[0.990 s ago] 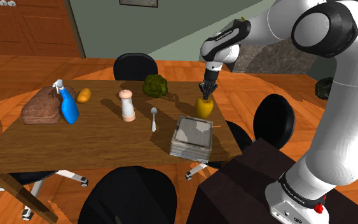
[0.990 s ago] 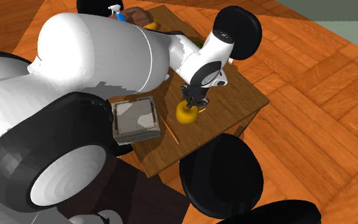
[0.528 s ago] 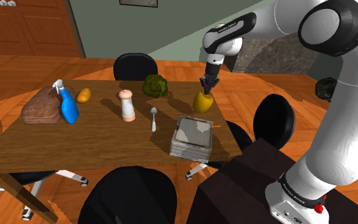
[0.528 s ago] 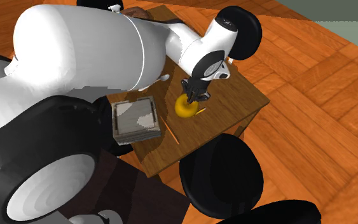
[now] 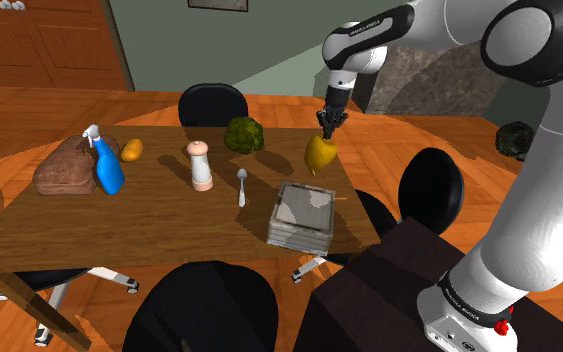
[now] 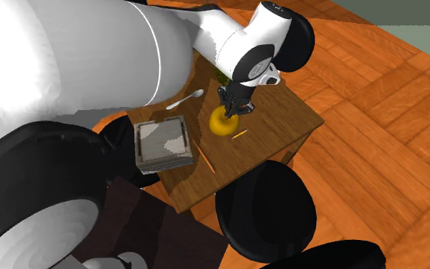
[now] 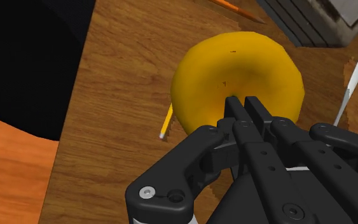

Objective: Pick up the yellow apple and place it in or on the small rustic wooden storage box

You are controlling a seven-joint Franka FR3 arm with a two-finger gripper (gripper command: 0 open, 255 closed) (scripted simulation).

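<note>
The yellow apple [image 5: 319,153] hangs a little above the wooden table [image 5: 149,220], with my gripper [image 5: 326,128] shut on its top. In the second exterior view the apple [image 6: 222,122] hangs under the gripper [image 6: 231,107], just past the storage box [image 6: 162,143]. That box [image 5: 302,215] is a low, grey, slatted square with a pale patch on top, near the table's front corner by the stand. In the wrist view the black fingers [image 7: 244,105] meet on the apple [image 7: 234,79], and a corner of the box [image 7: 311,19] shows beyond it.
On the table stand a pale grinder [image 5: 201,166], a spoon [image 5: 242,186], a green leafy lump [image 5: 245,135], a blue spray bottle [image 5: 106,165], a brown loaf [image 5: 67,167] and a small orange fruit [image 5: 132,150]. Two pencils [image 6: 203,155] lie near the box. Black chairs [image 5: 212,103] ring the table.
The gripper has risen with the apple, lifting it off the table. The arm's forearm has swung higher. Nothing else has moved.
</note>
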